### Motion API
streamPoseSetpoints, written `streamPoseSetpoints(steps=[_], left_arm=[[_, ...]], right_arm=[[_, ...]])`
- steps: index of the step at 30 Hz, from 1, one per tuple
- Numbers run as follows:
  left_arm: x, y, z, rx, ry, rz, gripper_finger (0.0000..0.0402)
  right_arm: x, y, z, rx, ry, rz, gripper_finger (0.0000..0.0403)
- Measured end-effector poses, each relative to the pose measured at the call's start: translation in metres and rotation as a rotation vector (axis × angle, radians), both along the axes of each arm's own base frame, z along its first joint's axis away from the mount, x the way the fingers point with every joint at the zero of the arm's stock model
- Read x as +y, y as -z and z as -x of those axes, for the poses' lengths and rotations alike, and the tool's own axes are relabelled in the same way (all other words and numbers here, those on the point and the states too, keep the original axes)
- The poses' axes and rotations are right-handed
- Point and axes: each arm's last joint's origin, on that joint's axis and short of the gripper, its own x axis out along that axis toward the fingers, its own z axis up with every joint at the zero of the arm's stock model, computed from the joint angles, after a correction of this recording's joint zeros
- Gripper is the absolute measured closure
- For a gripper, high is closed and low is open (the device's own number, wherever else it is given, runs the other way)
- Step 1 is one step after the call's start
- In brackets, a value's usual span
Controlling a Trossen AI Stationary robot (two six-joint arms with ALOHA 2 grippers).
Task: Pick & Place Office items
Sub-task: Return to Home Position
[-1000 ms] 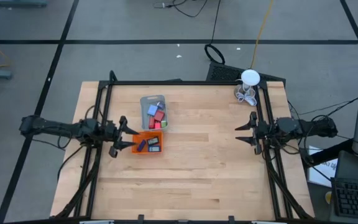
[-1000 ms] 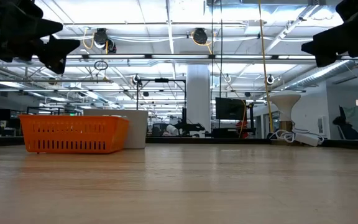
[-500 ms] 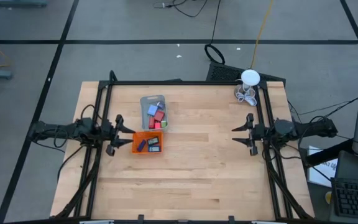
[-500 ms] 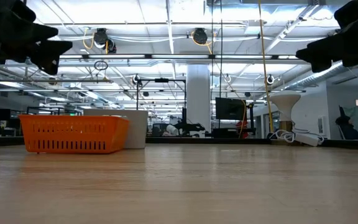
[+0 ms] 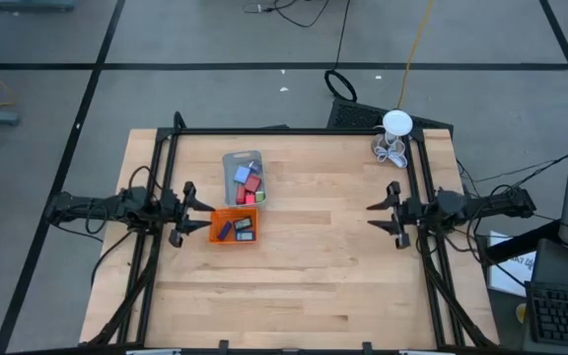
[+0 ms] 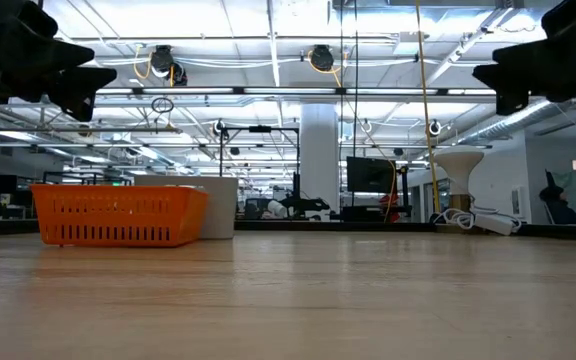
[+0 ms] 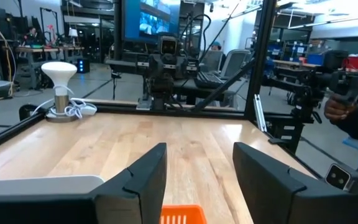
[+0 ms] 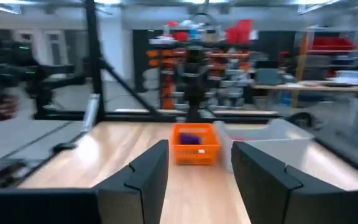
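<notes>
Across the wooden table [image 5: 323, 276] no loose piece is showing, so the sorting is looking finished. The office items [image 5: 247, 183] are all lying inside two containers near the left side, some in the gray bin [image 5: 228, 166] and the others in the orange bin [image 5: 216, 237] just beside it. From above they are reading as small blocky shapes: blue, red and pink in the gray bin, dark blue and black with a touch of green in the orange one. Finer detail is too small to tell. The left gripper [image 5: 200, 214] is hovering just beside the orange bin, its jaws parted and holding nothing. The right gripper [image 5: 376, 214] is hanging well apart over the table's right side, jaws likewise spread and empty. By my judgement, only parking both arms at their rest poses is remaining.
</notes>
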Motion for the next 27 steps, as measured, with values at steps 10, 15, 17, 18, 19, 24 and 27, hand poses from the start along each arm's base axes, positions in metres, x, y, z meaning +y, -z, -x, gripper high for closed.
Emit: streamPoseSetpoints(steps=[10,15,17,18,19,24,27], left_arm=[[0.0,0.0008,-0.0001,0.007,0.0,-0.001,0.019],[0.0,0.0008,-0.0001,0.007,0.0,0.001,0.0182],[0.0,0.0008,-0.0001,0.007,0.0,0.0,0.0181],[0.0,0.0008,-0.0001,0.007,0.0,0.0,0.0182],[0.0,0.0007,-0.0001,0.007,0.0,0.001,0.0183],[0.0,0.0008,-0.0001,0.007,0.0,0.001,0.0193],[0.0,0.0007,-0.0001,0.007,0.0,0.003,0.02]], right_arm=[[0.0019,0.0076,-0.0007,0.075,-0.058,0.037,0.0237],[0.002,0.0078,-0.0009,0.076,-0.058,0.05,0.0237],[0.002,0.0077,-0.0009,0.075,-0.058,0.049,0.0236],[0.002,0.0077,-0.0009,0.075,-0.058,0.051,0.0236],[0.002,0.0077,-0.0009,0.075,-0.058,0.051,0.0237],[0.002,0.0074,-0.0009,0.072,-0.057,0.05,0.0237],[0.002,0.0074,-0.0009,0.072,-0.057,0.049,0.0236]])
